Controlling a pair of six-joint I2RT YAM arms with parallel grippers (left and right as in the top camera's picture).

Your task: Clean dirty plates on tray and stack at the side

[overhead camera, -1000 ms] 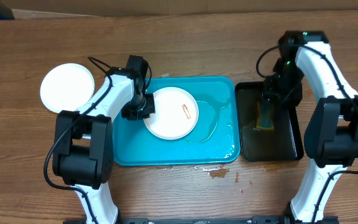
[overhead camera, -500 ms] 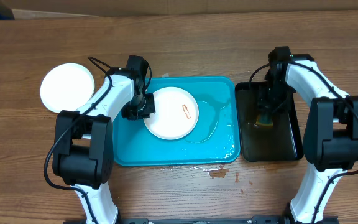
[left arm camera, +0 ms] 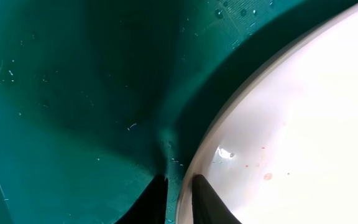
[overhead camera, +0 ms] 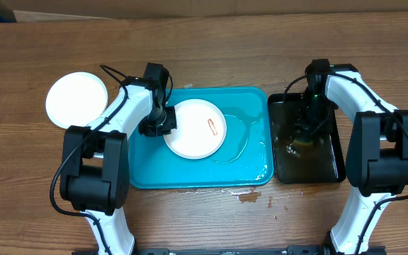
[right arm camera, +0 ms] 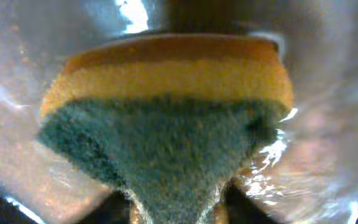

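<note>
- Two plates show from overhead; the smeared plate (overhead camera: 195,129) lies in the left half of the turquoise tray (overhead camera: 253,170), with an orange-brown streak near its right edge; the second plate (overhead camera: 77,99), plain white, sits on the wooden table (overhead camera: 211,49), well left of the tray and outside it.
- In the same view my left gripper (overhead camera: 163,122) is at the smeared plate's left rim; my right gripper (overhead camera: 304,134) is down inside the black tray (overhead camera: 329,168), which stands just right of the turquoise one; a yellowish sponge (overhead camera: 299,142) shows at its tip; a film of water (overhead camera: 243,138) shines on the turquoise tray's right half; a brown spill (overhead camera: 250,197) marks the table in front of it.
- On the left wrist camera the two dark fingers (left arm camera: 156,198) sit close together with the white rim of the smeared plate (left arm camera: 303,124) running between them; I read the left gripper (left arm camera: 176,190) as pinched onto that rim; tiny orange specks dot the plate near the grip; droplets cling to the turquoise tray (left arm camera: 73,93).
- On the right wrist camera the sponge (right arm camera: 166,118) fills the picture, its yellow layer above and its dark green scouring face toward the lens; its lower end narrows where the right gripper (right arm camera: 179,208) squeezes it, so I take that one as clamped on the sponge; glinting water surrounds it.
</note>
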